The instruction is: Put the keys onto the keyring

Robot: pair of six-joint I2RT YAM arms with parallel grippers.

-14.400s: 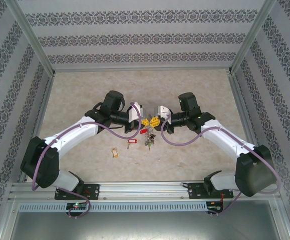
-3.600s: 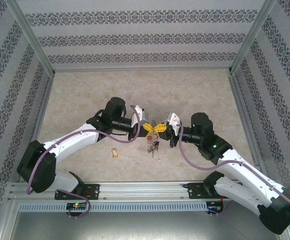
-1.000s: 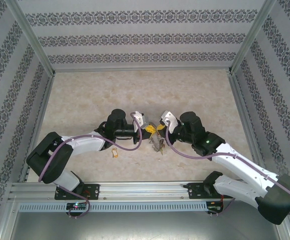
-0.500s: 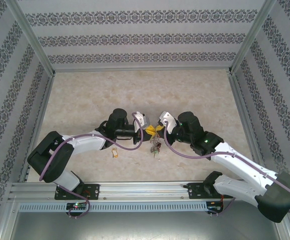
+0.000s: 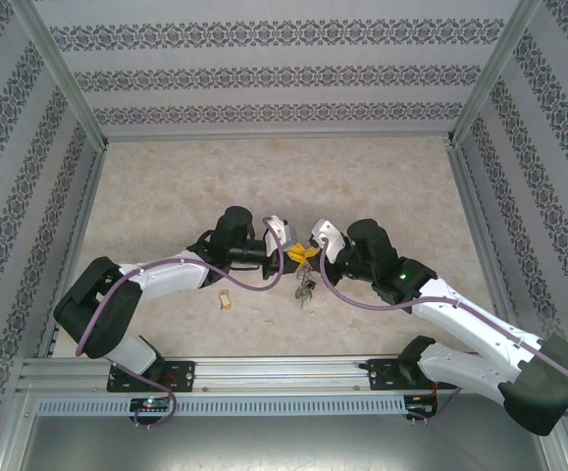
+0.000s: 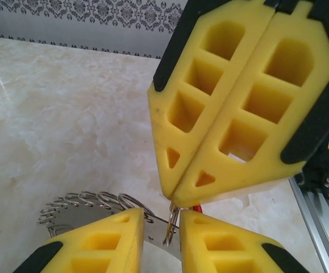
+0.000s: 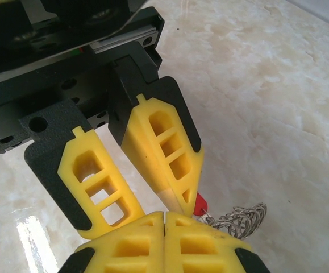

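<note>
Above the table's middle my two grippers meet tip to tip. My right gripper (image 5: 310, 253) (image 7: 164, 215) is shut on a thin metal loop of the keyring (image 5: 306, 287), and its bunch of silvery keys hangs below. That loop (image 6: 173, 223) stands in the gap of my left gripper (image 5: 288, 253) (image 6: 161, 224), which is open a little and does not pinch it. A red tag (image 7: 199, 203) (image 6: 197, 208) peeks out beside the tips; I cannot tell whether it is threaded on. The tan-tagged key (image 5: 227, 300) lies on the table near my left arm.
Coiled wire rings of the bunch (image 7: 241, 219) (image 6: 90, 202) hang just behind the fingertips. The marble tabletop (image 5: 166, 186) is walled by patterned panels at the back and sides. An aluminium rail (image 5: 284, 371) runs along the near edge.
My left gripper's jaws have parted slightly around the loop. The hanging bunch has hardly moved. My right gripper has closed and is now still.
</note>
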